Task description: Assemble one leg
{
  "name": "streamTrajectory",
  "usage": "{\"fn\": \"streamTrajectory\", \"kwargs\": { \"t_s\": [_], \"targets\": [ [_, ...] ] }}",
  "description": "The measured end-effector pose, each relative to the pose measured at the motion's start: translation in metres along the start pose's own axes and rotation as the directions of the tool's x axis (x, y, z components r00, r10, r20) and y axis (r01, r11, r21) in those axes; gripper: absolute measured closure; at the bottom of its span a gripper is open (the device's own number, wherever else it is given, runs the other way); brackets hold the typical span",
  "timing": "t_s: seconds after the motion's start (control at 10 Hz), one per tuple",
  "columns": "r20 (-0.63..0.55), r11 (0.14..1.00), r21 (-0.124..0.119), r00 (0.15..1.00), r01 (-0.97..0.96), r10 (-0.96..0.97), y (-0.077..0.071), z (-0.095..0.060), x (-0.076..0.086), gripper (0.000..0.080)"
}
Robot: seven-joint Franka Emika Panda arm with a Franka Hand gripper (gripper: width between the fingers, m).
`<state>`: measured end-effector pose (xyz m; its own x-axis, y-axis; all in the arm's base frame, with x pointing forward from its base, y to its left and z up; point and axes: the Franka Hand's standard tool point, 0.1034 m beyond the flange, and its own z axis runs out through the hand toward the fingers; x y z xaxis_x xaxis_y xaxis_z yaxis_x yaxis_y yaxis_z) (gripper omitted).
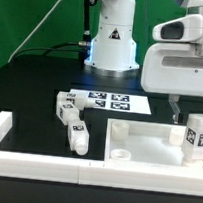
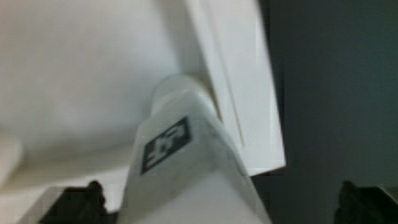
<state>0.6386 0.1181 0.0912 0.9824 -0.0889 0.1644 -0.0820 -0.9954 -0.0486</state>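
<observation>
Leg (image 1: pixel 197 136) stands upright at the panel's (image 1: pixel 135 145) corner, exterior view's right; gripper (image 1: pixel 181 113) hangs just above it, spread wide, nothing gripped, a fingertip either side; we reckon the next move's closing on the leg.

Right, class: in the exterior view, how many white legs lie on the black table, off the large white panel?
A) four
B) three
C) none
B: three legs lie on the table, to the exterior view's left of the panel.
</observation>
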Motion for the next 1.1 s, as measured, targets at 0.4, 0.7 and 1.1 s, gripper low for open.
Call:
{"fn": "streamTrajectory", "kwargs": {
  "t_s": [0.4,0.7,1.1],
  "targets": [
    [-0.006,0.991,-0.01,0.991,0.131,-0.131,0.0027,0.001,0.0015,0.0417],
    [-0.008,1.0,-0.008,1.0,-0.028,0.028,0.0035,0.001,0.0018,0.0514],
    [-0.009,0.87,-0.009,0.87,-0.494,0.494,0.0085,0.0022,0.0034,0.0514]
  ]
}}
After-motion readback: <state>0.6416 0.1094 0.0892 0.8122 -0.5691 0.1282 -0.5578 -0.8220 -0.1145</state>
